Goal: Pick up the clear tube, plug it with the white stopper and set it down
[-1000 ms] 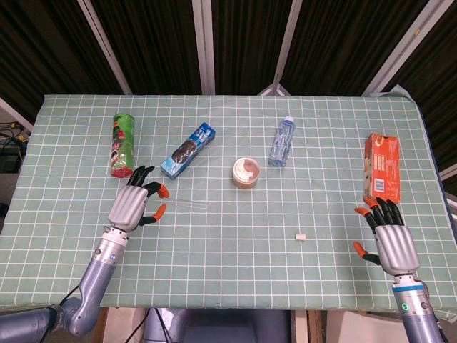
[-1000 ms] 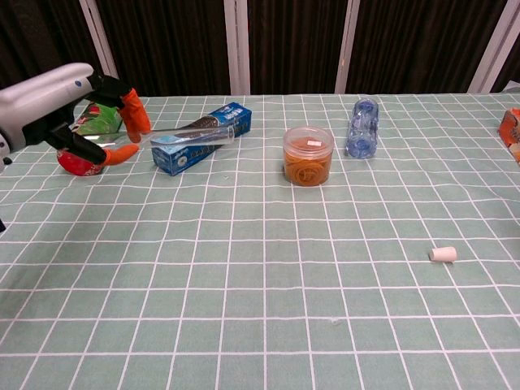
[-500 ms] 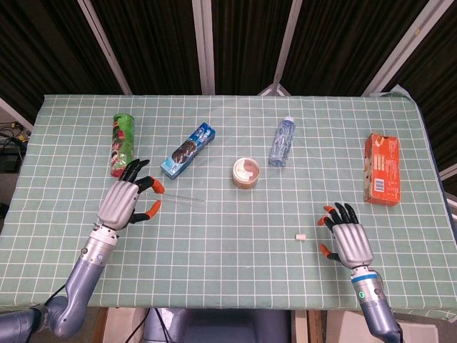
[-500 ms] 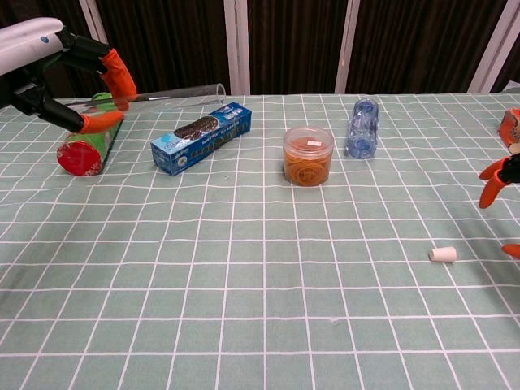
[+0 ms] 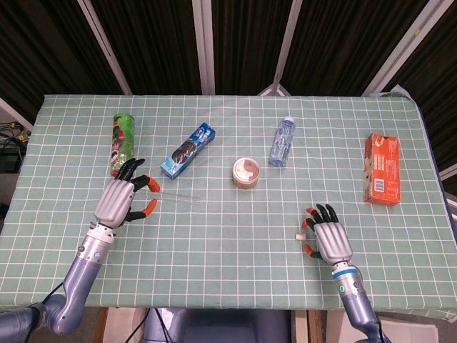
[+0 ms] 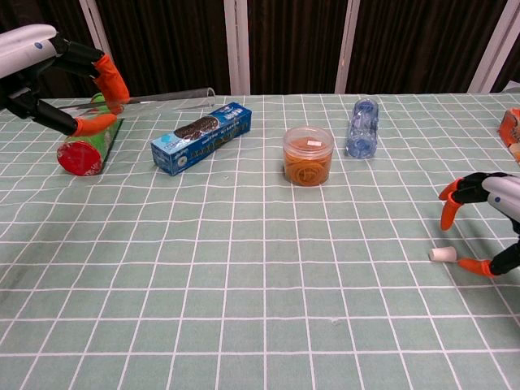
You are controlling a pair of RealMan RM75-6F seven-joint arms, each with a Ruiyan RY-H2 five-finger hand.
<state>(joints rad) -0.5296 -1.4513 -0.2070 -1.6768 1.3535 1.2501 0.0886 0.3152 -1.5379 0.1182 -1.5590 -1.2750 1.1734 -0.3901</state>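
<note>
Both hands, left (image 5: pixel 120 201) and right (image 5: pixel 330 239): silver backs, black fingers, orange tips; grey forearms, blue band at right wrist.

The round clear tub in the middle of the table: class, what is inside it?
The tub holds something orange-brown behind its clear wall. Its lid covers the top, so nothing more can be told.

Even, bright light falls from overhead on the table (image 5: pixel 235 214), with only faint, soft shadows. The background beyond is dark. Both views are sharp, free of glare; the chest view bends slightly at its edges.
</note>
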